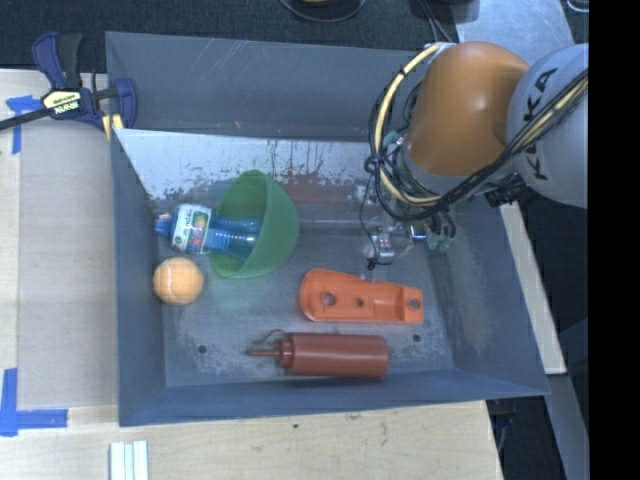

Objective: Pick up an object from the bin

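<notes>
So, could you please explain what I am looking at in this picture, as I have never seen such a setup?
This is one camera looking down, slightly from one side, into a grey metal bin. The large grey machine at the right is a robot arm. The orange dome and the cables around it are parts of the arm. Its jaws, at the lower tip, hang near the far edge of a flat orange plastic piece with holes in it.

Also on the bin floor are a brown-red squeeze bottle lying at the front, an orange ball at the left, and a blue bottle whose end pokes into a green bowl tipped on its side. All five things lie on the floor, so nothing has been picked up yet.
</notes>
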{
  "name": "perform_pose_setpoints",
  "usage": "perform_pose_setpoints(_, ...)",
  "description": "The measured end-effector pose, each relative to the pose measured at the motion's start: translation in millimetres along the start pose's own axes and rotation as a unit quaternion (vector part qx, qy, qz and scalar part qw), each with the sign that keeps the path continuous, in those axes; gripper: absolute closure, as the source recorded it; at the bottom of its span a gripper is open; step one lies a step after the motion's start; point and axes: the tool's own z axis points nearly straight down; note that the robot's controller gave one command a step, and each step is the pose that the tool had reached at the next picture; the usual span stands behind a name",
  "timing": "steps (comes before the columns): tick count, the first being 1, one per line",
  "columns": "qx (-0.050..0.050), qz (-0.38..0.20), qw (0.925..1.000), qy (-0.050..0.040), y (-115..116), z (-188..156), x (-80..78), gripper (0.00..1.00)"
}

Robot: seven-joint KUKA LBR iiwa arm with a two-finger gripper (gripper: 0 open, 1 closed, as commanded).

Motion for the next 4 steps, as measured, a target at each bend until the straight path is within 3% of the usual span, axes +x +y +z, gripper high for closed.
perform_pose_setpoints(1,0.000,0.000,1.0000,0.0000,0.0,0.0,0.0,0.00)
perform_pose_setpoints(2,0.000,0.057,0.9984,-0.0034,8.5,110.5,-3.6,0.00)
perform_pose_setpoints(3,0.000,0.123,0.9925,-0.0026,20.4,113.6,3.2,1.00)
perform_pose_setpoints(4,0.000,0.122,0.9925,-0.0026,20.4,113.6,3.1,1.00)
